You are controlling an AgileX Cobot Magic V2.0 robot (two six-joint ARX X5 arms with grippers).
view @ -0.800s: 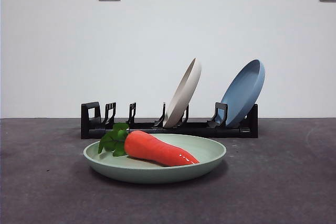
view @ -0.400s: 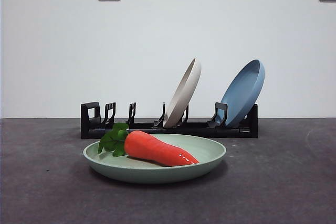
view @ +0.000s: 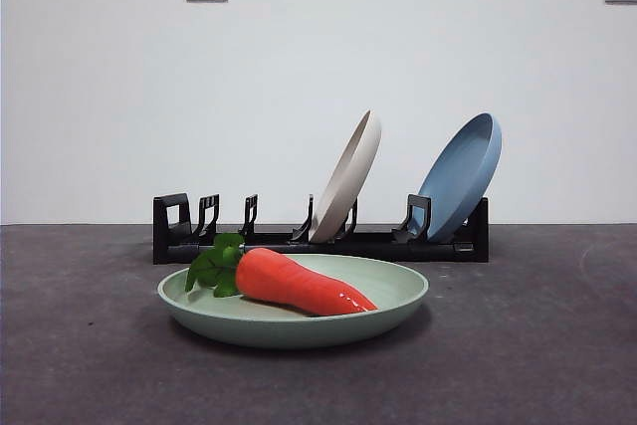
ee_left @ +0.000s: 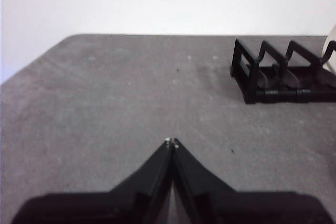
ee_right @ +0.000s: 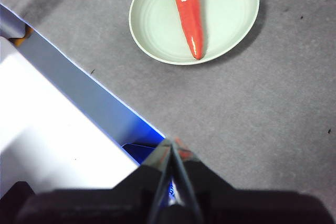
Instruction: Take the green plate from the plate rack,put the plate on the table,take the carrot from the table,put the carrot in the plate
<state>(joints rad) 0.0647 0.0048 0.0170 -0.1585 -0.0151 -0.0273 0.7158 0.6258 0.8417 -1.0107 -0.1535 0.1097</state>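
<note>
Carrot (view: 304, 284) lies in green plate (view: 398, 291) on counter (view: 537, 345) (task looks complete); both grippers, left (ee_left: 171, 141) and right (ee_right: 172, 141), jaws pressed together, empty, nothing left but waiting.

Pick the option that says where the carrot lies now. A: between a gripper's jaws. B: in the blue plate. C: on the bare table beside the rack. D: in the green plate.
D: the carrot lies inside the green plate, which sits flat on the table in front of the plate rack.
</note>
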